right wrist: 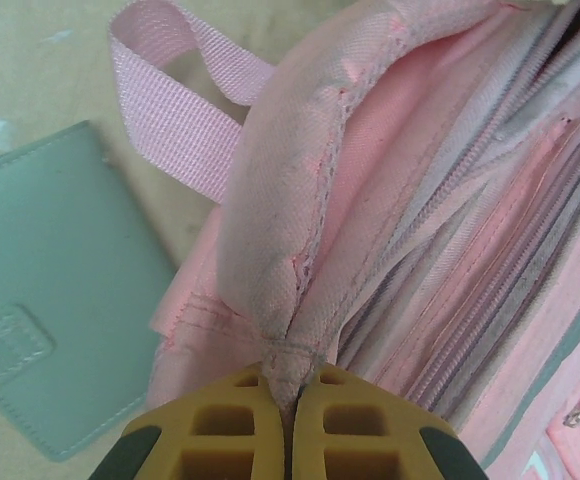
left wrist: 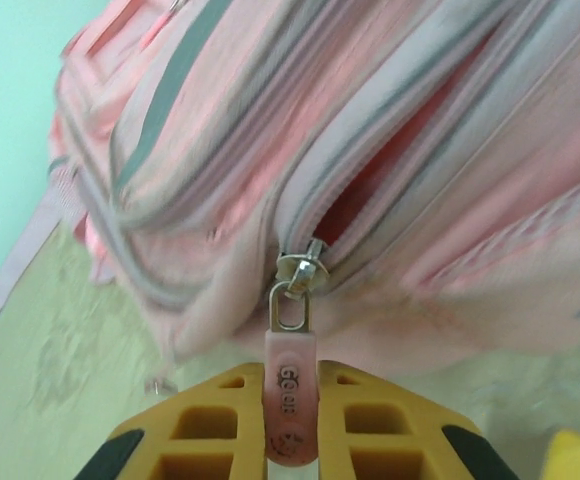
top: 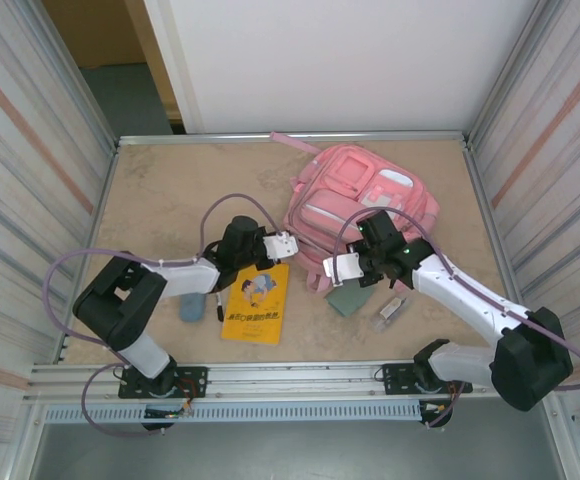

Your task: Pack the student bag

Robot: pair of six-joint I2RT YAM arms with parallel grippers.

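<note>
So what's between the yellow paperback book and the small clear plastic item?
A flat grey-green wallet lies between them, seen in the top view.

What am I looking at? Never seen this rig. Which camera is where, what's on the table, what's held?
Two robot arms are bolted at the near edge of the table, each ending in a two-finger gripper. The wide picture comes from a fixed camera above and behind them; the two close-ups come from cameras on the wrists. On the table lie the pink student bag, a yellow book, a green wallet, a blue-grey item and a small clear item. The left gripper pinches a zip pull on the bag. The right gripper is shut on a fold of the bag's fabric.
</note>
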